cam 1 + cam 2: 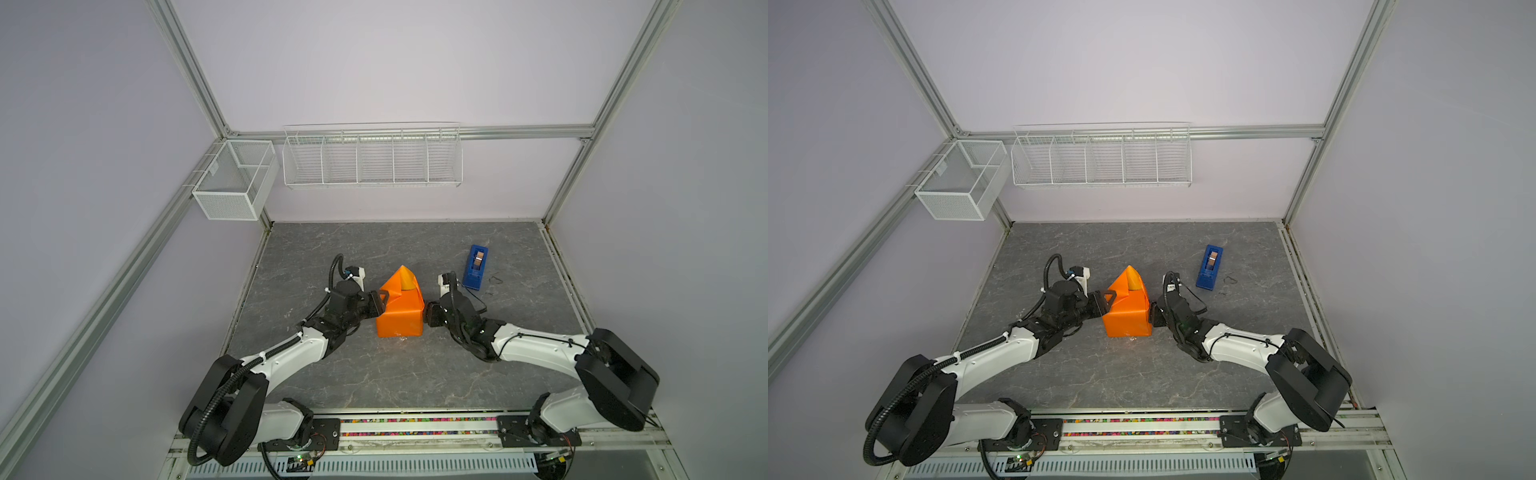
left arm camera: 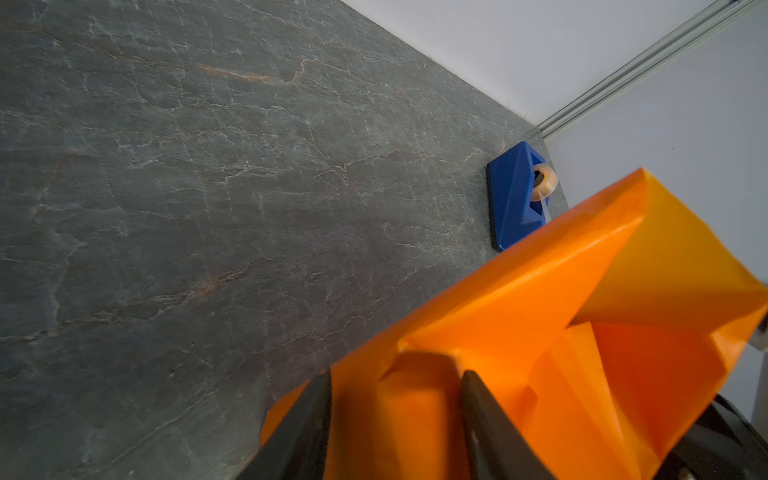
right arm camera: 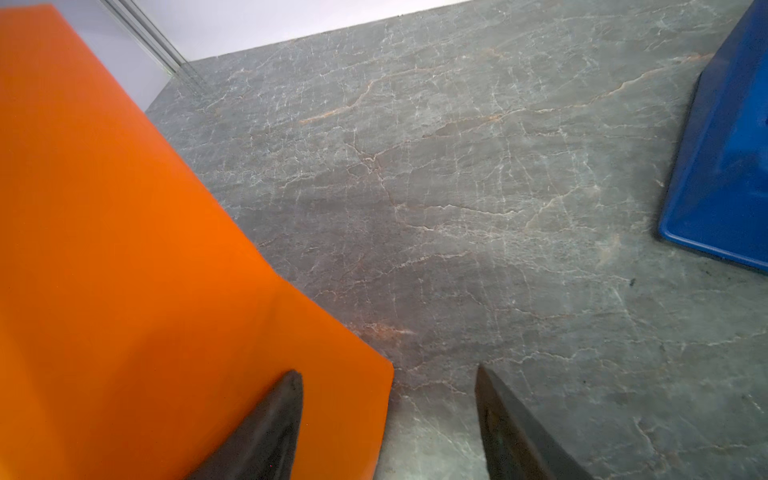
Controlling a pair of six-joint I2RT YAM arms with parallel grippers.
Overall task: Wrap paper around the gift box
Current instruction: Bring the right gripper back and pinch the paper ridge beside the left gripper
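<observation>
Parcel at frame centre in both top views: the paper (image 1: 400, 316) is folded around the gift box, which is fully hidden. The far flap stands up in a loose, unsealed peak.

Left gripper (image 1: 381, 302) is against the parcel's left side, fingers (image 2: 307, 424) apart astride a fold; cannot tell if they pinch it. Right gripper (image 1: 429, 318) is just beside the right side, jaws spread, holding nothing.

Risks:
- The thin, smooth, springy sheet may unfold with nothing pinning it.
- A one-sided push may slide the parcel on the slick marbled table (image 1: 374, 374).
- A hard pinch may tear the creases.

Blue wedge-shaped tape dispenser (image 1: 476, 268) sits upper right, apart.
</observation>
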